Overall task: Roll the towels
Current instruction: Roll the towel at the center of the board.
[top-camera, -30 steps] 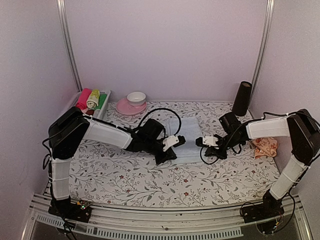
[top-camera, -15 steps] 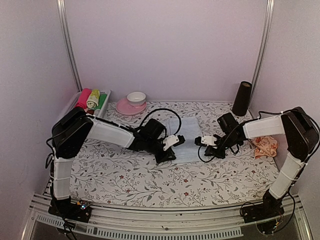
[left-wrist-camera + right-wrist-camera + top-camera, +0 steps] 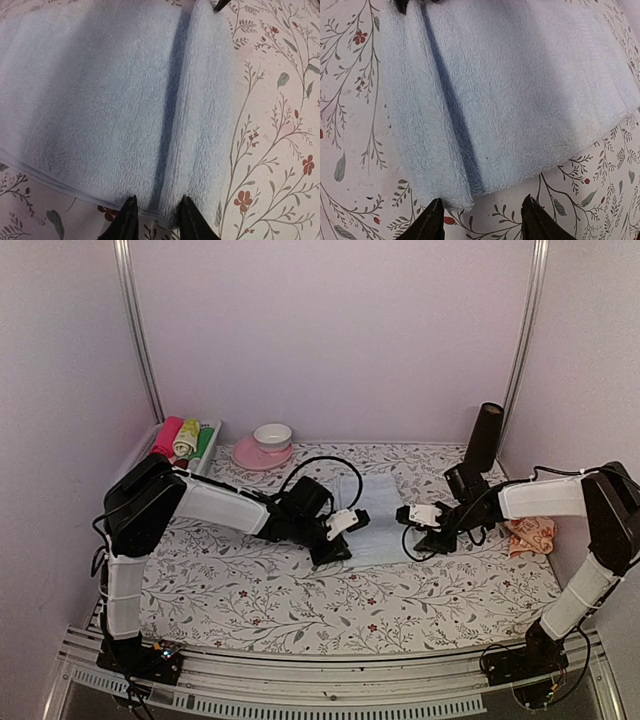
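The pale blue towel (image 3: 372, 510) lies flat mid-table, its near edge turned over into a narrow folded strip (image 3: 205, 100). My left gripper (image 3: 332, 552) sits at the strip's left end. In the left wrist view the gripper (image 3: 156, 214) is a little open and straddles the fold's end. My right gripper (image 3: 418, 540) is at the other end. In the right wrist view that gripper (image 3: 481, 210) is wide open at the towel's edge, with the fold's end partly between the tips. The peach-orange towel (image 3: 528, 535) lies crumpled at the right.
A tray (image 3: 210, 452) at the back left holds pink, yellow and green rolled cloths. Beside it stands a pink plate (image 3: 245, 455) with a white bowl (image 3: 272, 434). A black cylinder (image 3: 485, 437) stands at the back right. A floral sheet (image 3: 300, 610) covers the table.
Both grippers have opened and let go of the blue towel's folded edge. The right gripper has shifted only slightly and is still at the towel's edge; the left arm has barely moved.
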Tool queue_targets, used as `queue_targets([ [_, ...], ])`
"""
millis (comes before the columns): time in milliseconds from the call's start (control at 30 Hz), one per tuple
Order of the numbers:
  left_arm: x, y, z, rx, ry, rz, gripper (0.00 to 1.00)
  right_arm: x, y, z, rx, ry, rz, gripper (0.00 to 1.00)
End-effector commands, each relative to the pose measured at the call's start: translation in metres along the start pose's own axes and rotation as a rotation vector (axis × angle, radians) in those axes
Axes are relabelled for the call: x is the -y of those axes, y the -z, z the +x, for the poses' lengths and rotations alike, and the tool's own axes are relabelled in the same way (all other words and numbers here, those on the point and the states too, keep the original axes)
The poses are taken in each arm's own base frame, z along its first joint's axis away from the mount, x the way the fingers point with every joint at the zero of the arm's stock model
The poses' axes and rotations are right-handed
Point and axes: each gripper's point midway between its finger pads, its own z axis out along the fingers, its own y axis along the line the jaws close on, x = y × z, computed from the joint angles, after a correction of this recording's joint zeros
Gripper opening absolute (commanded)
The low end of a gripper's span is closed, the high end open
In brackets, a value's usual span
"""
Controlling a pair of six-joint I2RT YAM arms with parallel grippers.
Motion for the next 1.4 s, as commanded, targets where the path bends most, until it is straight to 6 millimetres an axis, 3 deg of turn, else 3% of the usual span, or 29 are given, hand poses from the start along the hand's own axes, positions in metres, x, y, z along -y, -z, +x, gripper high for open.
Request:
queue_targets([
  [0,-0.007,-0.005,0.018,-0.057,0.029,-0.007,0.29,-0.005,0.029,-0.026,0.135,0.072,0.014,0.54],
  [133,-0.006,-0.005,0.018,-0.056,0.03,-0.001,0.29,-0.027,0.04,-0.042,0.234,0.136,-0.053,0.56],
  [333,-0.006,-0.005,0.017,-0.054,0.034,0.003,0.29,-0.047,0.025,-0.048,0.22,0.158,-0.141,0.51],
  [533,-0.005,-0.005,0.017,-0.053,0.035,0.007,0.29,-0.045,0.008,-0.048,0.206,0.088,-0.18,0.25],
  [667,-0.005,-0.006,0.018,-0.053,0.036,0.01,0.29,-0.037,-0.002,-0.044,0.182,0.058,-0.159,0.14],
  [1033,-0.004,-0.004,0.015,-0.048,0.031,0.011,0.32,-0.026,-0.025,-0.031,0.109,-0.024,-0.14,0.1],
  [1133,-0.006,0.002,0.01,-0.03,0.024,-0.005,0.39,-0.027,-0.03,-0.026,0.087,-0.039,-0.151,0.09],
  [1200,-0.009,0.008,0.004,-0.011,0.014,-0.035,0.55,-0.029,-0.033,-0.022,0.07,-0.048,-0.167,0.09],
  [1367,-0.017,0.038,-0.026,0.1,-0.061,-0.166,0.75,-0.033,-0.035,-0.018,0.054,-0.063,-0.202,0.09],
])
